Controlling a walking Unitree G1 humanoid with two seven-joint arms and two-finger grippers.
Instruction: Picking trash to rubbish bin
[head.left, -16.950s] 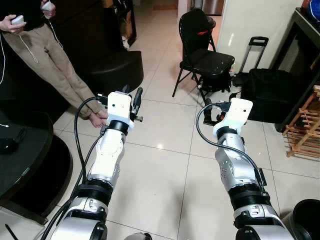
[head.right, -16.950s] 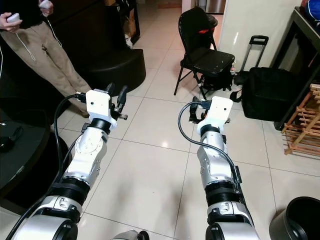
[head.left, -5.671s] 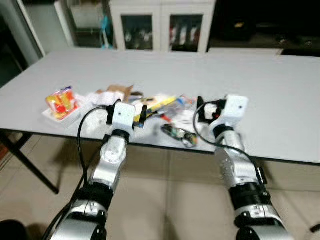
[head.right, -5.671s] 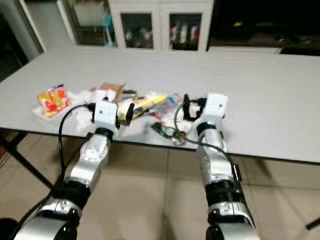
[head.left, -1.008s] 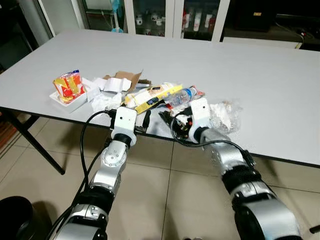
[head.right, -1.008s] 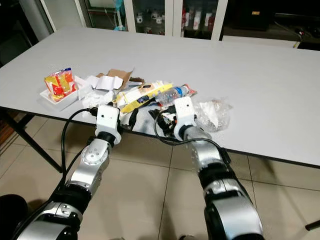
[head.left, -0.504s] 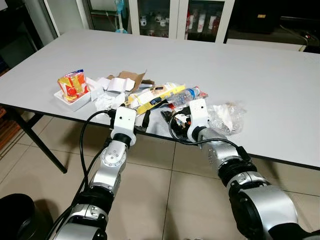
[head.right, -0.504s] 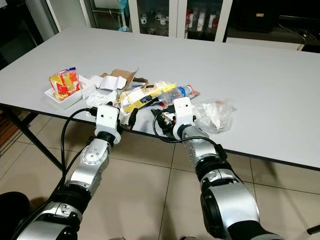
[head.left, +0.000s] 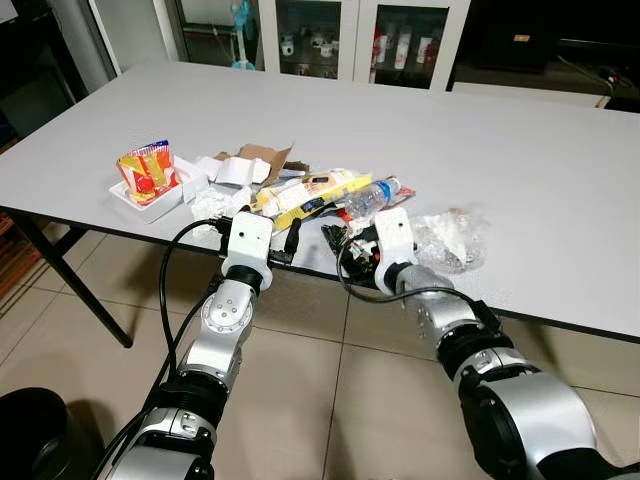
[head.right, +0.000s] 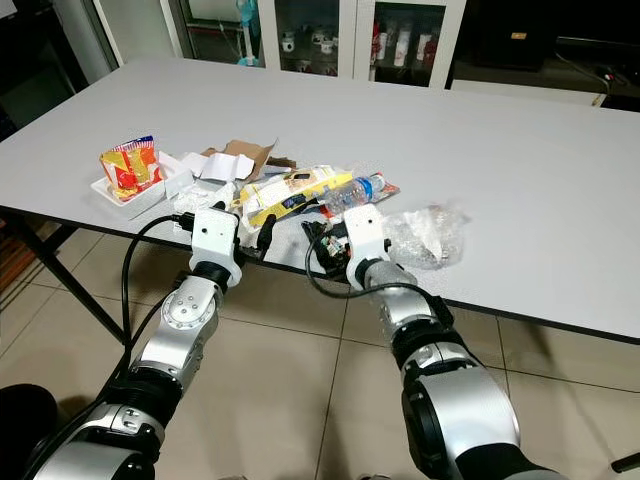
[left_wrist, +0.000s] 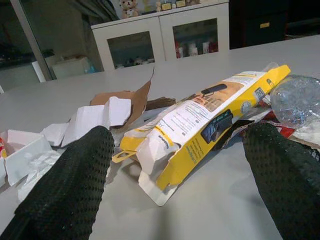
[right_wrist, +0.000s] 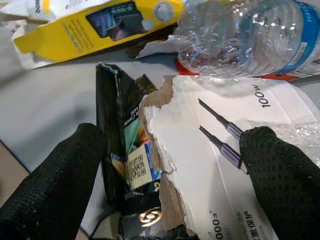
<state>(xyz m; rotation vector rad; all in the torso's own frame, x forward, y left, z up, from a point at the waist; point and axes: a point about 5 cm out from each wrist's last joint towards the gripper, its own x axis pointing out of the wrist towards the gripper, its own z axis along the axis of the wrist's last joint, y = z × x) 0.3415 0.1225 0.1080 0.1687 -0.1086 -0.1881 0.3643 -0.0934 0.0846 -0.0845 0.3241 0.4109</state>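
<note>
Torn black packaging (right_wrist: 131, 165) with white card lies at the near edge of the counter (head.left: 520, 130), beside a crushed bottle (right_wrist: 245, 32) and yellow box (left_wrist: 200, 125). The right pincer (right_wrist: 170, 165) stands wide, straddling it. Judgement: lower squarely and close on the stiff card, not loose film. The left pincer (left_wrist: 175, 185) stands wide, just short of the yellow box.
</note>
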